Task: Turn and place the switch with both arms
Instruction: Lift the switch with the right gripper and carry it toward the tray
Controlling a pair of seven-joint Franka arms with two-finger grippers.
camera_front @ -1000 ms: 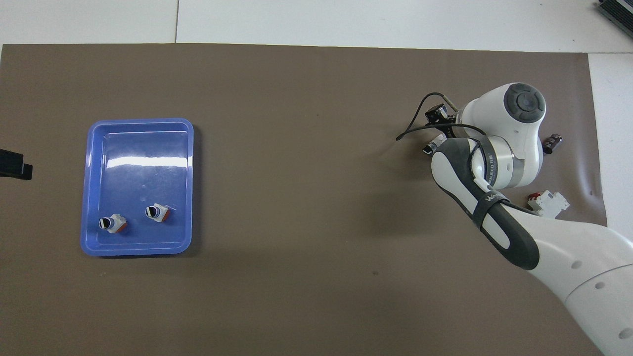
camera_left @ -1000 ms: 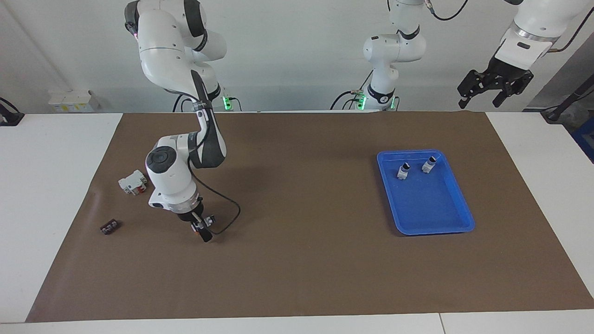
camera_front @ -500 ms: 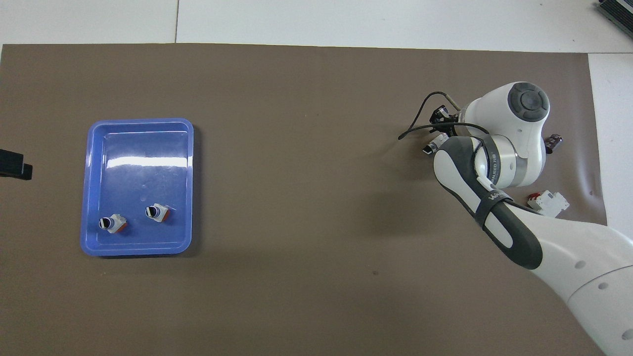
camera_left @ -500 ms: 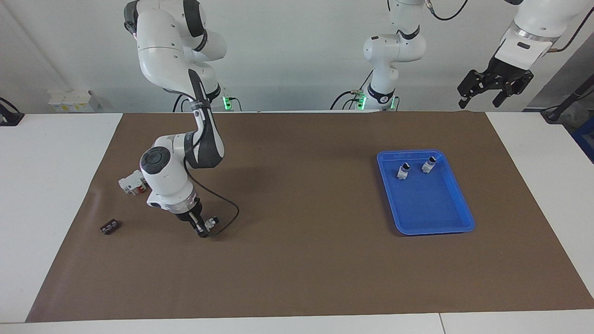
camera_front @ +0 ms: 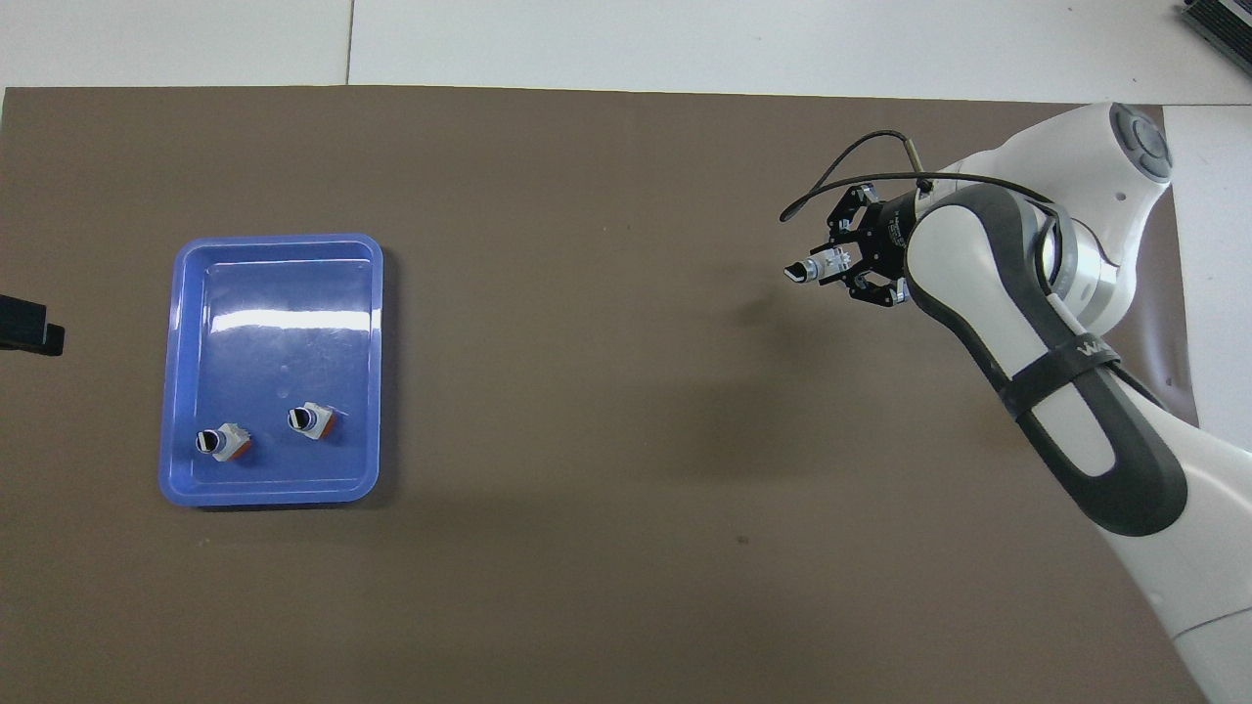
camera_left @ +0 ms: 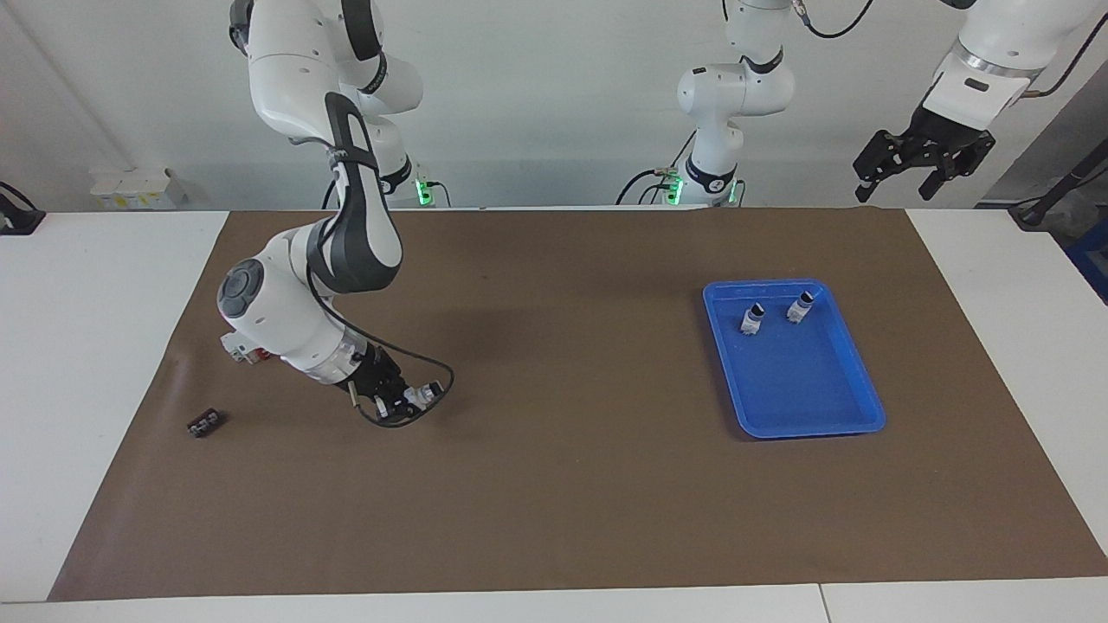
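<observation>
The right gripper (camera_left: 407, 400) (camera_front: 831, 266) is lifted over the brown mat (camera_left: 563, 484) at the right arm's end of the counter (camera_left: 95, 285), and its jaws are closed on the switch (camera_left: 423, 394) (camera_front: 808, 270), which lies sideways in the air. In the blue tray (camera_left: 853, 415) (camera_front: 186, 391) stand 2 more switches (camera_left: 751, 319) (camera_front: 223, 442). The left gripper (camera_left: 919, 156) waits raised at the left arm's end, jaws open. A small black part (camera_left: 204, 423) lies on the mat.
</observation>
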